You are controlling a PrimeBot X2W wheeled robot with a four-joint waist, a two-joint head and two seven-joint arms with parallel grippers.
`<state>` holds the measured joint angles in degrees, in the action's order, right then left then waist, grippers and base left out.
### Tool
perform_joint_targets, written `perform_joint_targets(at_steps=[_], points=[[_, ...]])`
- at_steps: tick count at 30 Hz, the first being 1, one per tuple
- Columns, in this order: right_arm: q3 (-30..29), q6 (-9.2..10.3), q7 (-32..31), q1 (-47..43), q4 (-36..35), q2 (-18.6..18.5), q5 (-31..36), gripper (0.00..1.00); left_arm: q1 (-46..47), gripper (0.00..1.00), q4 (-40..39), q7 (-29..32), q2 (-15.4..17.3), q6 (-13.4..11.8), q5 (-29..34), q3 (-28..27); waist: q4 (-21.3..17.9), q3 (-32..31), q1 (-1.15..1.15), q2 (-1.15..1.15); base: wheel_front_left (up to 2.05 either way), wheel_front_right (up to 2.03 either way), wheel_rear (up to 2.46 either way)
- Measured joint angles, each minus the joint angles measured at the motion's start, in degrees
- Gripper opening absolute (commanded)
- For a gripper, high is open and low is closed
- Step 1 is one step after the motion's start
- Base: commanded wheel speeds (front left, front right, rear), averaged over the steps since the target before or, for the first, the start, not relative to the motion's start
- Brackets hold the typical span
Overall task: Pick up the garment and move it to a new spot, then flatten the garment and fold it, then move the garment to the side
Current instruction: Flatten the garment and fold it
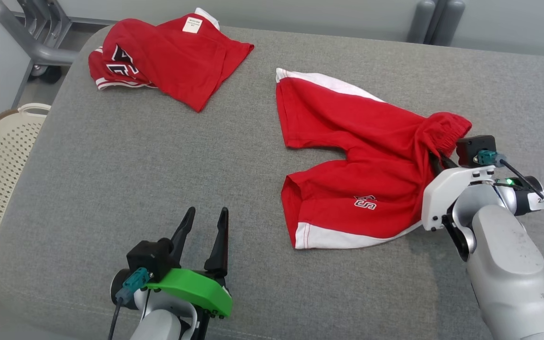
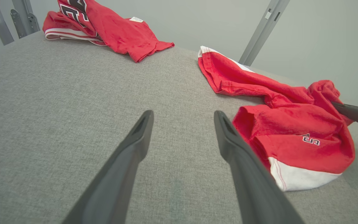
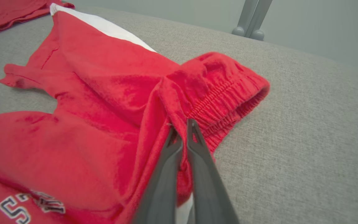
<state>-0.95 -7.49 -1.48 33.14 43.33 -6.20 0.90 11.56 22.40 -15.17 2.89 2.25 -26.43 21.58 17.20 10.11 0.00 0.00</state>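
The garment (image 1: pixel 366 160) is a pair of red shorts with white side panels and a small logo, lying rumpled on the right half of the grey table (image 1: pixel 158 165). My right gripper (image 3: pixel 182 127) is shut on a fold of the garment (image 3: pixel 104 102) beside its elastic waistband, which is bunched up there. In the head view that gripper (image 1: pixel 435 158) is at the shorts' right end. My left gripper (image 1: pixel 206 218) is open near the table's front edge, left of the shorts, holding nothing. Its fingers (image 2: pixel 141 133) frame bare cloth, with the garment (image 2: pixel 291 124) to their right.
A second red garment (image 1: pixel 168 56) with a white label lies crumpled at the table's far left. A cream perforated basket (image 1: pixel 3 160) stands on the floor left of the table. Grey metal frames (image 1: pixel 31 28) stand behind it.
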Motion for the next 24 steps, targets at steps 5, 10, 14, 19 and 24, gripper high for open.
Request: perform_joint_targets(at_steps=[5, 10, 14, 19, 24], points=[[1.07, 0.0, 4.94, 2.26, 5.3, 1.01, -0.08, 1.0, -0.02, 1.0, 0.32, 0.0, -0.01, -0.26, -0.08, 0.33, -0.65, -0.39, 0.0, 0.0, 0.0, 0.0, 0.0], [2.91, 0.0, 9.01, 3.2, 7.04, 1.75, -2.47, 1.0, -0.16, 1.0, 0.73, 0.0, -0.02, -0.26, 0.1, 0.36, -2.02, -1.09, 0.0, 0.0, 0.0, 0.0, 0.0], [4.69, 0.0, 12.21, 3.2, 6.94, 1.72, -5.35, 1.0, -0.44, 1.0, 1.19, 0.0, -0.03, -0.1, 0.35, 0.4, -3.79, -1.98, 0.0, 0.0, 0.0, 0.0, 0.0], [5.46, 0.0, 14.28, -0.07, 5.02, -0.03, -7.97, 1.0, -0.99, 1.0, 1.6, 0.0, -0.05, 0.34, 0.37, 0.7, -6.37, -3.12, 0.0, 0.0, 0.0, 0.0, 0.0], [5.19, 0.0, 15.53, -4.26, 0.86, -0.82, -8.9, 1.0, -1.13, 1.0, 2.35, 0.0, -0.05, 0.87, 0.36, 1.76, -9.11, -4.09, 0.0, 0.0, 0.0, 0.0, 0.0]])
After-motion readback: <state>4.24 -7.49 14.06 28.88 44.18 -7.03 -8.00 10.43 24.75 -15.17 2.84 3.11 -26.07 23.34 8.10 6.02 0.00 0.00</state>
